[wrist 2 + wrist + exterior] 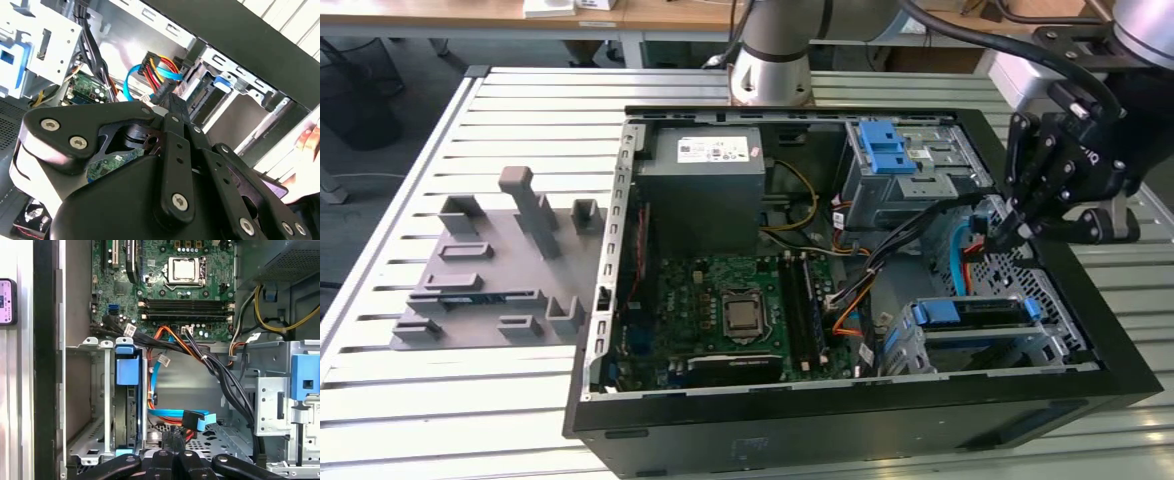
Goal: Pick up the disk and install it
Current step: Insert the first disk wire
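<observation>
The disk (970, 313) sits inside the metal drive cage (1047, 345) at the case's corner on the exterior view's right, blue rail uppermost. In the first wrist view the disk (123, 407) stands on edge in that cage under its blue rail. My gripper (1003, 232) hangs inside the case just beyond the cage. Its black fingers (172, 442) are shut, the tips against a black cable plug (161, 92) with red, yellow and black wires, beside a blue data cable (170, 413). Whether the plug is pinched I cannot tell.
The open black case (854, 415) lies on a slatted table. Inside are the grey power supply (700, 180), the motherboard (734, 310) and a blue-latched upper bay (901, 160). A grey fixture plate (494, 270) lies to the exterior view's left. A person's fingers (311, 139) show by the case edge.
</observation>
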You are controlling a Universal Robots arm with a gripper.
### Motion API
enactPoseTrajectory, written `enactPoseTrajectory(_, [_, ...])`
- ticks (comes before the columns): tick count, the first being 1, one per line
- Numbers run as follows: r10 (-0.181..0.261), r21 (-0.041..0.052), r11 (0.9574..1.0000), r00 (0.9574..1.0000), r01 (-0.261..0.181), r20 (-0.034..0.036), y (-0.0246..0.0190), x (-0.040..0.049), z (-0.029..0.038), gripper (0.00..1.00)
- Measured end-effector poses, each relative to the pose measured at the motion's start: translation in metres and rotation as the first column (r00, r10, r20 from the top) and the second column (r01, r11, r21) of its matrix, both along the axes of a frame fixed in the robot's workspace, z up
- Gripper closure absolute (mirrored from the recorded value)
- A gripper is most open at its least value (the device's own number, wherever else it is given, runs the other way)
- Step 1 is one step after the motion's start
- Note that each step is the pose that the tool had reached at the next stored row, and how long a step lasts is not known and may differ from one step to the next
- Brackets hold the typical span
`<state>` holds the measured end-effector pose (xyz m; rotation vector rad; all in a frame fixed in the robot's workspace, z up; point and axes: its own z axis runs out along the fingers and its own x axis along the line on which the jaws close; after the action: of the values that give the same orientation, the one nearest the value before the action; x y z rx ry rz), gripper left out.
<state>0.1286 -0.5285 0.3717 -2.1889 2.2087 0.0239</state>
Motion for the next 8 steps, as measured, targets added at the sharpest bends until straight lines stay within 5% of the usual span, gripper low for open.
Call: enactPoseTrajectory(8, [0.000, -0.0037, 1.0000, 1.0000, 0.000, 0.0009, 0.0027, 0.0009, 0.0000, 0.89])
